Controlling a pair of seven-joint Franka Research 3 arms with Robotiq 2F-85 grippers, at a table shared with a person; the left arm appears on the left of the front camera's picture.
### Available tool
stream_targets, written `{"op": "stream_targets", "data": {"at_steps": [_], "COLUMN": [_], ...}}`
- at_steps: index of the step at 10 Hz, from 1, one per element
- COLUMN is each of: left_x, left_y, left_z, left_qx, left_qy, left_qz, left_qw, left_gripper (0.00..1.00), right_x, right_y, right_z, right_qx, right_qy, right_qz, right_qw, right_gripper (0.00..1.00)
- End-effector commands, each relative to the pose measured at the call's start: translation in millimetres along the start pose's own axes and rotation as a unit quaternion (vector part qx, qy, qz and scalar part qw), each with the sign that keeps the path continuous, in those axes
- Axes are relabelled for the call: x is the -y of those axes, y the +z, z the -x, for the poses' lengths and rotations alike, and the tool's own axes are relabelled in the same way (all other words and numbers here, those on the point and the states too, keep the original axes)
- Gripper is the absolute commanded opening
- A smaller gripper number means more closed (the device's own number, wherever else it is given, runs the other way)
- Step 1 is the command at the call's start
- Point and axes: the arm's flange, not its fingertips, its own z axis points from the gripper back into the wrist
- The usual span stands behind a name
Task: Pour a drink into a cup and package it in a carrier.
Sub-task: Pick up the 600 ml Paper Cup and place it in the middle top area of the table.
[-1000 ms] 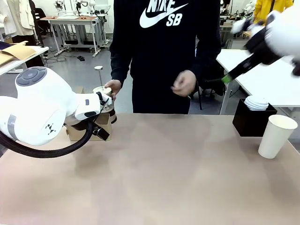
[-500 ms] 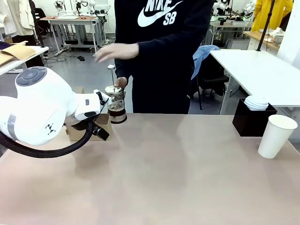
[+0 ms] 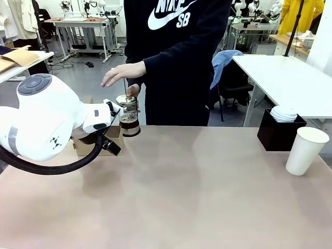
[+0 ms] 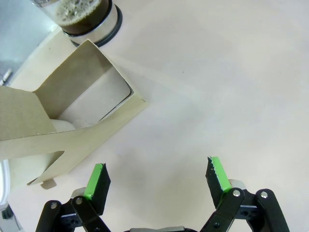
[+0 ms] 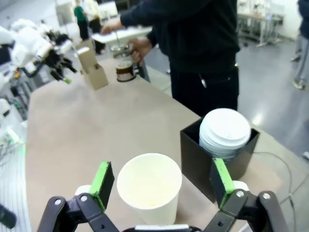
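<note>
Since half a second ago, the person's upper hand [image 3: 123, 72] has dropped from chest height to just above the plunger rod. The clear glass jug with a metal band [image 3: 128, 122] has not shifted in that time.

Count: two grippers, one cup, one carrier, one jug, one lid box, two hands.

Nearest, in the right wrist view, the right gripper [image 5: 160, 178] has its jaws spread wide and grips nothing. The tall plain white paper cup [image 5: 149, 186] lies in line between the green pads, with no contact seen. The cup [image 3: 306, 150] stands on the beige table [image 3: 207, 197] at its right edge. It is upright, long axis vertical, open mouth up and wider than the base, and the interior shows white. Just beyond it is the black square box [image 3: 277, 136] holding a stack of white lids [image 3: 284, 114]; the number of lids cannot be told.

In the left wrist view, the left gripper [image 4: 158, 174] is also spread wide and empty over bare table. The small brown cardboard cup carrier [image 4: 82, 72] sits just beside its left finger.

The carrier [image 3: 116, 134] rests at the table's far left with its open top and handle tab pointing up. The jug stands upright just beside it, at the far edge. The dark brown drink [image 3: 129, 126] fills its lower part, with foam on top in the left wrist view. The person's lower hand [image 3: 134, 91] is right behind the jug.
</note>
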Motion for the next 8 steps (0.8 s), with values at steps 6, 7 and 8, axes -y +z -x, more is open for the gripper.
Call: {"op": "stream_targets", "data": {"at_steps": [6, 7, 8], "left_x": [-0.9, -0.9, -0.9], "left_y": [0.3, 0.3, 0.3], "left_z": [0.4, 0.4, 0.4], "left_qx": [0.0, 0.0, 0.0], "left_qy": [0.001, 0.001, 0.001], "left_qz": [0.0, 0.0, 0.0], "left_qw": [1.0, 1.0, 1.0], "left_gripper": [1.0, 1.0, 1.0], "right_x": [25.7, 28.4, 31.3], "right_y": [32.1, 41.2, 43.3], "right_z": [28.7, 58.6, 77.8], "right_qx": [0.052, 0.08, 0.096], "right_qy": [0.017, 0.029, 0.033], "right_qz": [-0.022, -0.053, -0.071], "right_qw": [0.998, 0.995, 0.992], "right_gripper": [1.0, 1.0, 1.0]}}
